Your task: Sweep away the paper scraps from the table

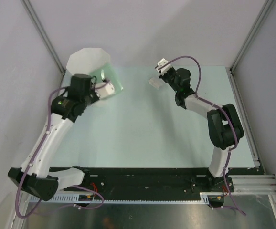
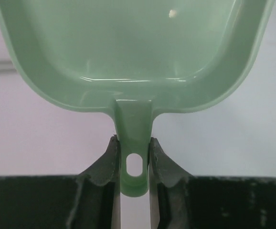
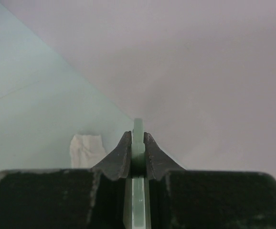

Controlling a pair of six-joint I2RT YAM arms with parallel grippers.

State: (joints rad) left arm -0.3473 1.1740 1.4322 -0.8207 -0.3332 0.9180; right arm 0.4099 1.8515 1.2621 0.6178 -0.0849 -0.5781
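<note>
Pose | left hand (image 2: 134, 145) raised, gripping dustpan (image 2: 128, 47) | right hand (image 3: 138, 139) outstretched, gripping strip (image 3: 138, 126)

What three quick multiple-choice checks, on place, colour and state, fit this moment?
1. Where is the dustpan? A) beside the white bin B) at the right wall C) on the front rail
2. Its colour? A) red B) mint green C) black
3. The left pincer is? A) wide open B) shut on the dustpan C) out of view
A: the top view shows it at the bin. B: the pan is pale green. B: the jaws clamp its handle.
</note>
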